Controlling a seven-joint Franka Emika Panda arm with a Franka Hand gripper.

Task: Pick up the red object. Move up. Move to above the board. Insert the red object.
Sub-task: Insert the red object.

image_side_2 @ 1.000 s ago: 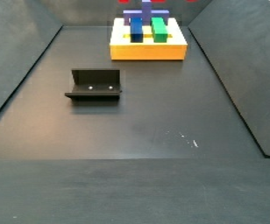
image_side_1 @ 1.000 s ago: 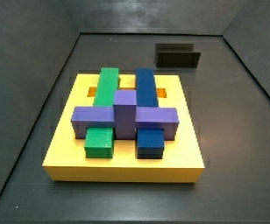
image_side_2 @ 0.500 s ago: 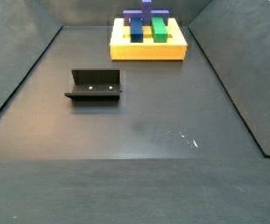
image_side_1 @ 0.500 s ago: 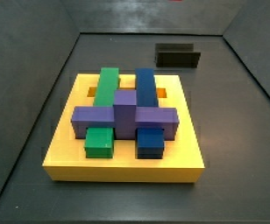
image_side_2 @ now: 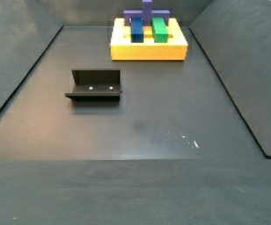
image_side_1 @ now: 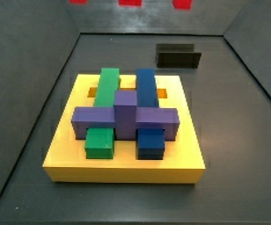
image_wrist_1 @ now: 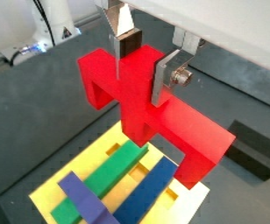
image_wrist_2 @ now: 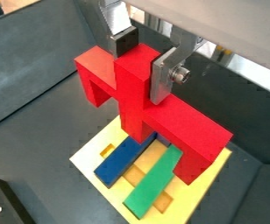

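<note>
My gripper point(image_wrist_1: 145, 59) point(image_wrist_2: 144, 59) is shut on the stem of the red object point(image_wrist_1: 161, 118) point(image_wrist_2: 161, 118), a bar with two legs, and holds it high above the board. The yellow board point(image_wrist_1: 58, 188) point(image_wrist_2: 93, 149) lies below it with green, blue and purple blocks. In both side views the board point(image_side_1: 68, 145) point(image_side_2: 150, 53) lies on the dark floor. Only the red object's leg ends point(image_side_1: 128, 3) show at the top edge of a side view. The gripper itself is out of both side views.
The dark L-shaped fixture point(image_side_2: 94, 86) point(image_side_1: 179, 57) stands on the floor apart from the board; it also shows in both wrist views point(image_wrist_1: 252, 149) point(image_wrist_2: 3, 203). Sloping grey tray walls point(image_side_2: 20, 70) bound the floor.
In a side view the red leg ends have come into sight at the top edge; one second ago red bits showed at the top of the other side view and are now gone.
</note>
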